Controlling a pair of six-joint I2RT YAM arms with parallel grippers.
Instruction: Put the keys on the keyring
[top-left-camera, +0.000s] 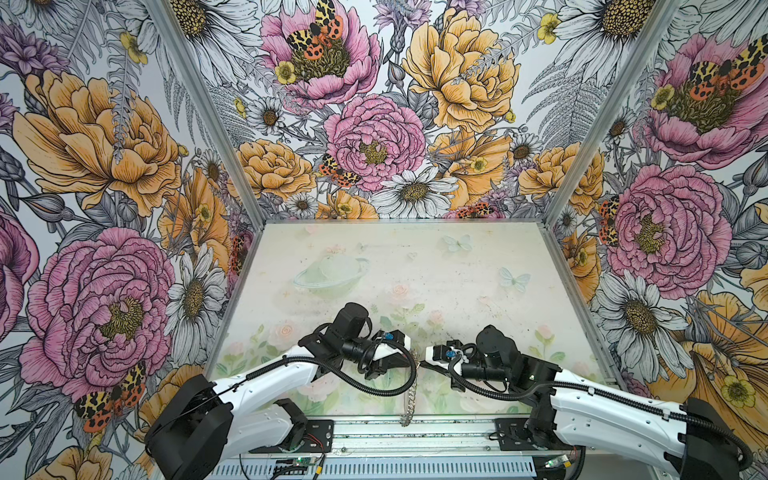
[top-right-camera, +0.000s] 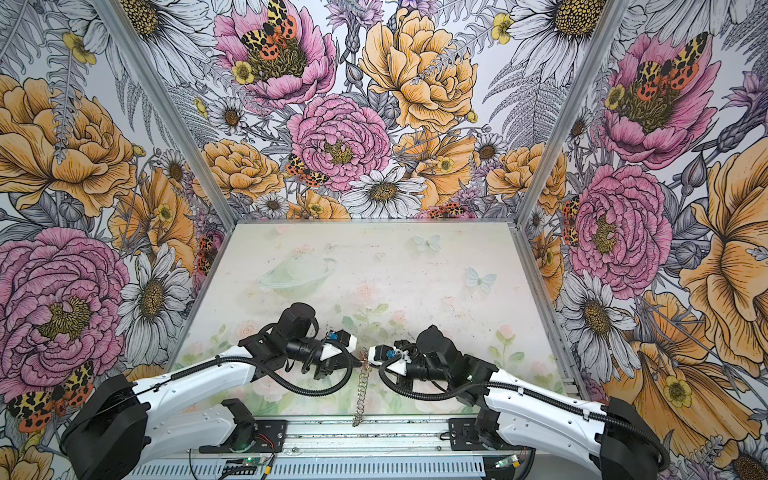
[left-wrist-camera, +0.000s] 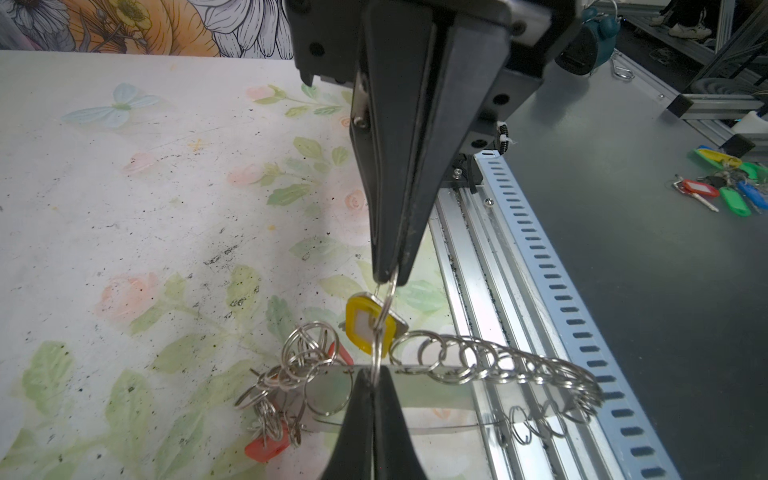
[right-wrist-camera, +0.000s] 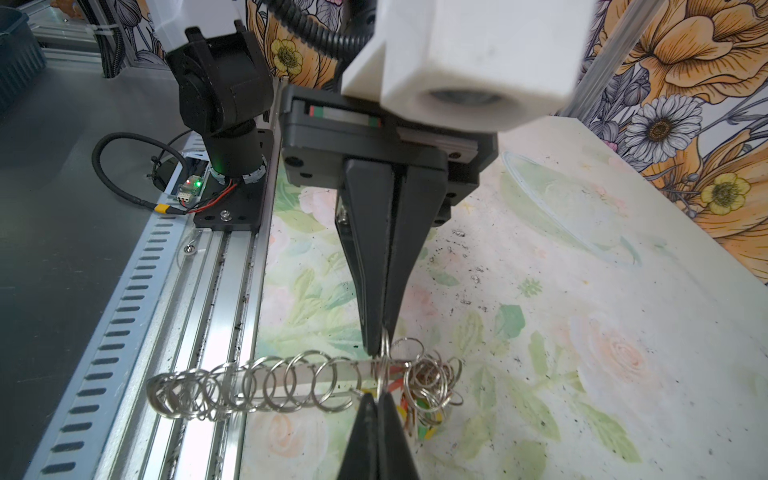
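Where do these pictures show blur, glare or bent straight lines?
In both top views the wide lens splays the corner posts and the keyring shows small, edge-on; in the left wrist view the rail glares white, the split ring is sharp; in the right wrist view the white camera housing is blurred.
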